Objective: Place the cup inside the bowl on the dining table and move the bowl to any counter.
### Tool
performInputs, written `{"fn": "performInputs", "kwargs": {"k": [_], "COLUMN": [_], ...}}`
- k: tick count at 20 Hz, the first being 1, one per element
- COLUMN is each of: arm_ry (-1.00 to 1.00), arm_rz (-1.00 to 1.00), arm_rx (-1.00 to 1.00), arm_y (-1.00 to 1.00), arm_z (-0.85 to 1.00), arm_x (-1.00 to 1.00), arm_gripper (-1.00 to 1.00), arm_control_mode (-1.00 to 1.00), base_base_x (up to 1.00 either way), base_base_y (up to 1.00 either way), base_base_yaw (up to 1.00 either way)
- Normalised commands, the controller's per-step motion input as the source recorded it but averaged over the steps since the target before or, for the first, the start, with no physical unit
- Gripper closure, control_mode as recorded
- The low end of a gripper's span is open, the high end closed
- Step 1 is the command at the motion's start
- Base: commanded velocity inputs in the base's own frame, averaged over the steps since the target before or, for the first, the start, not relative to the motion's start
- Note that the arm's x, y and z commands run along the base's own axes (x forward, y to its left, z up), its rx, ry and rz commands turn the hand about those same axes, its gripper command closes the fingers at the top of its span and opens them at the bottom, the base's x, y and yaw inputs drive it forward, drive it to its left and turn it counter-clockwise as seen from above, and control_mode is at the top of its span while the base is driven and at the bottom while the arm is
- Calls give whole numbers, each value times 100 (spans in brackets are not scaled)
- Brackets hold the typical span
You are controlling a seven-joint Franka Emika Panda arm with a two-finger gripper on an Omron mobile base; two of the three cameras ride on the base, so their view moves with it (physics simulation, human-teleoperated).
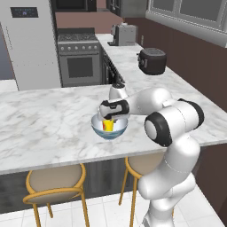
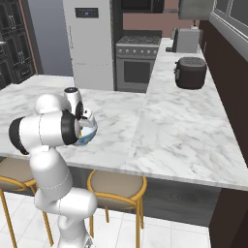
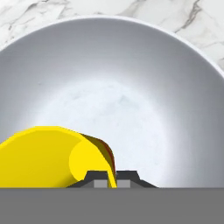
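The bowl (image 1: 116, 131), white inside and pale blue-grey outside, stands on the dining table (image 1: 44, 119) near its front edge. The yellow cup (image 1: 107, 126) with its red mark is inside the bowl, held tilted. My gripper (image 1: 111, 117) reaches down into the bowl, shut on the cup's rim. In the hand view the cup (image 3: 43, 157) lies at the lower left against the bowl's white wall (image 3: 144, 78), and one side of the rim is pinched between the fingertips of my gripper (image 3: 112, 179). In the right base view my arm hides most of the bowl (image 2: 90, 132).
Two tan stools (image 1: 55, 181) (image 1: 142, 164) stand under the table's near edge. The counter (image 1: 133, 66) runs back on the right, carrying a dark appliance (image 1: 152, 60) and a grey machine (image 1: 124, 34). A stove (image 1: 80, 62) and a fridge (image 1: 31, 44) stand behind.
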Motion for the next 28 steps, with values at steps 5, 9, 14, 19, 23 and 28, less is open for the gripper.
{"fn": "performInputs", "kwargs": {"k": [5, 9, 14, 19, 23, 28], "arm_ry": [0, 0, 0, 0, 0, 0], "arm_rz": [0, 0, 0, 0, 0, 0], "arm_rx": [0, 0, 0, 0, 0, 0], "arm_y": [0, 0, 0, 0, 0, 0], "arm_z": [-15, -16, 0, 0, 0, 0], "arm_x": [0, 0, 0, 0, 0, 0], "arm_gripper": [100, 100, 100, -100, -100, -100], "arm_control_mode": [-100, -100, -100, -100, -100, -100], "base_base_x": [0, 0, 0, 0, 0, 0], "base_base_y": [0, 0, 0, 0, 0, 0], "base_base_yaw": [0, 0, 0, 0, 0, 0]}}
